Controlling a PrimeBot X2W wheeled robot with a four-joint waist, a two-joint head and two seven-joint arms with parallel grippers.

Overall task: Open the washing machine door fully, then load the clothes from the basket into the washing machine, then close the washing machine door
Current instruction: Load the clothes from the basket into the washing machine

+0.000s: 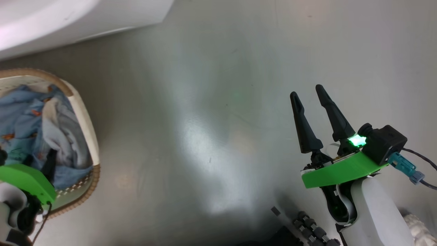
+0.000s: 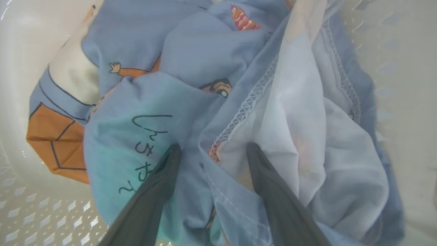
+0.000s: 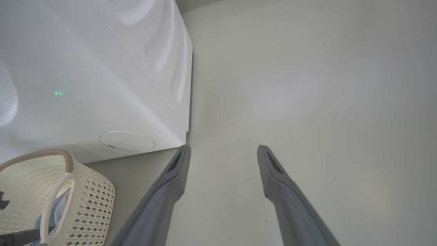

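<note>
Loading seemed barely begun: the clothes (image 2: pixel 218 102) lay in the basket (image 1: pixel 85 126) beside the washing machine (image 3: pixel 85 68), the left gripper (image 2: pixel 214 147) upon them with fingers apart, nothing clamped, while the right gripper (image 1: pixel 306 90) hung spread-fingered over the floor (image 1: pixel 205 119).

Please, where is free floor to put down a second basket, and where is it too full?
Free: the wide grey floor between the basket and the right end effector, below the washing machine in the head view. Crowded: inside the basket, where the clothes lie and the open left end effector reaches among them.
</note>
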